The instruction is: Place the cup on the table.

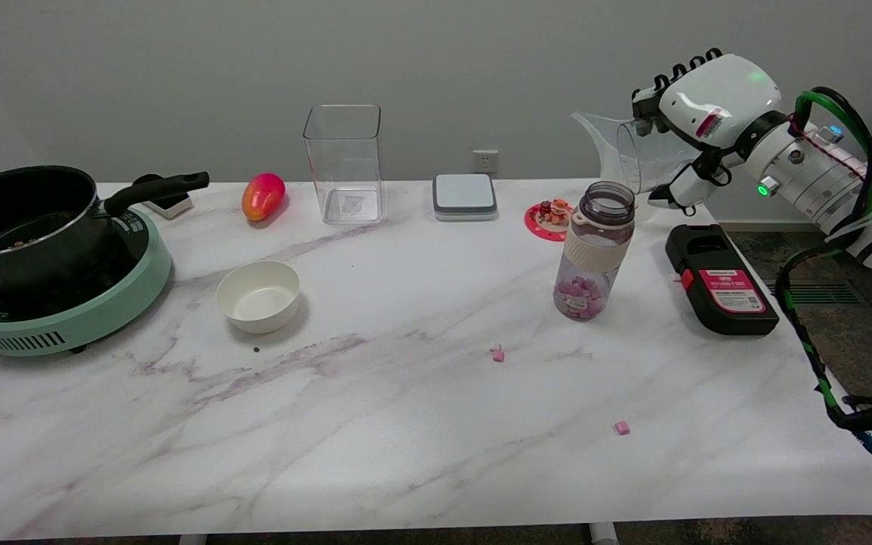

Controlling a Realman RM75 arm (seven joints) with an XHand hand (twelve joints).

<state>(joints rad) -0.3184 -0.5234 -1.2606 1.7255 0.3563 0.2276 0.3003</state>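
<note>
The right hand (697, 125) grips the clear cup (633, 151), its fingers wrapped over the cup's rear part while the spouted mouth points toward the picture's left. The cup is held in the air, well above the desk (375, 424), and it lies tipped over: its long axis runs nearly level, mouth to the left, base toward the wrist. Its open end hangs just above and a little to the right of the open bottle (593, 250), which stands upright with pink pieces in its bottom.

The move ahead turns on that tilt: the cup needs turning upright, base down, before it is lowered. Free desk surface lies in front of the bottle and to its left; the black case (720, 278) sits just below the hand, so setting down straight beneath looks crowded.
</note>
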